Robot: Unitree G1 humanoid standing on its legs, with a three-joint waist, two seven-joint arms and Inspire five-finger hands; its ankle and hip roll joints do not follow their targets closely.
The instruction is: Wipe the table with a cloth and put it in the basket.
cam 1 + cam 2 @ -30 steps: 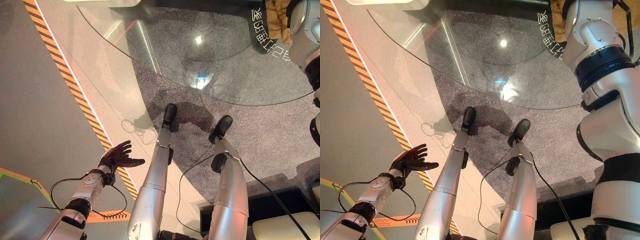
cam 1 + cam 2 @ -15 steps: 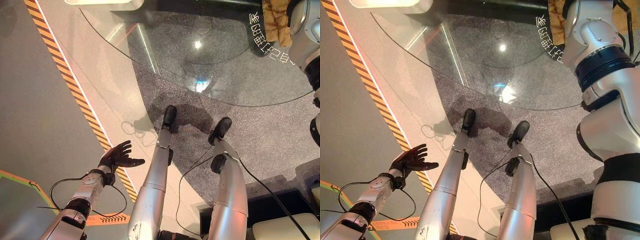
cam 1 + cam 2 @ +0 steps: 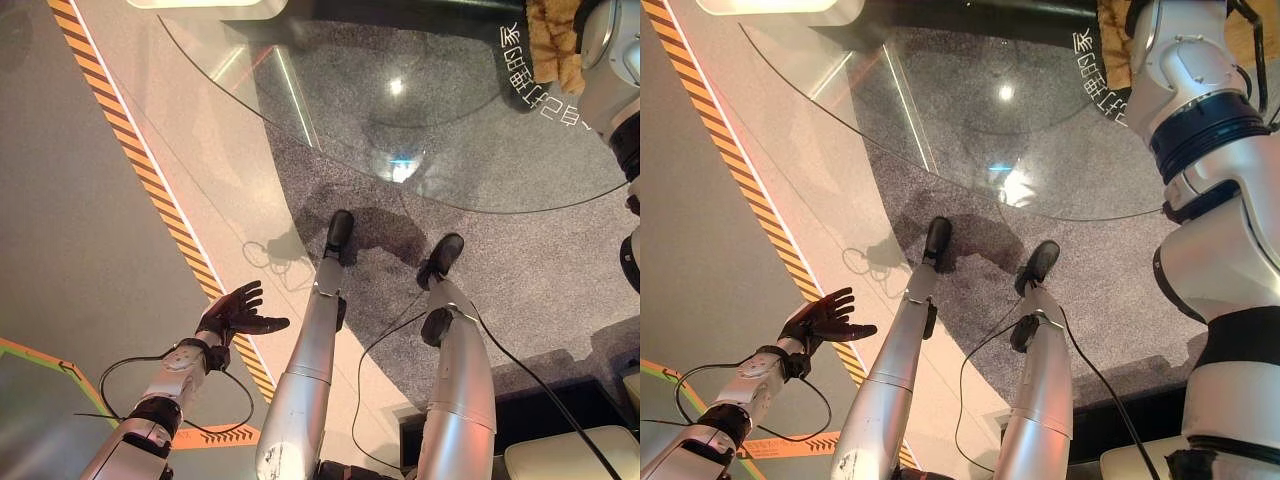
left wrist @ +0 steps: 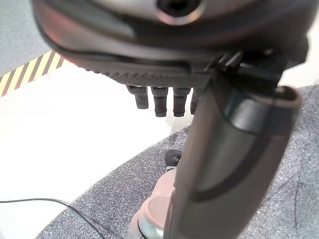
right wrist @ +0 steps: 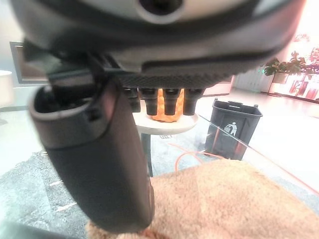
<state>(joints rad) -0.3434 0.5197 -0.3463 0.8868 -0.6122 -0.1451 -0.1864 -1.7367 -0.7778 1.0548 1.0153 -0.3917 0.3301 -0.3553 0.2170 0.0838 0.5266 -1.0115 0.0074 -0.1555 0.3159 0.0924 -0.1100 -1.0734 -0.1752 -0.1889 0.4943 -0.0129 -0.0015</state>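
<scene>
A tan fluffy cloth lies on the round glass table at its far right edge, beside my right arm. In the right wrist view my right hand hangs just over the cloth. Its fingers are straight and its thumb reaches down to the cloth's surface. My left hand hangs low at the left over the floor, away from the table. It is open and holds nothing, as the left wrist view also shows.
An orange basket-like object stands on a small white round table beyond the cloth, with a dark bin beside it. A yellow-black striped line runs across the floor left of the glass table. A grey carpet lies under it.
The whole picture has hardly shifted, so the camera has hardly moved. The left hand has kept its place and pose, and the cloth lies at the same table edge.
</scene>
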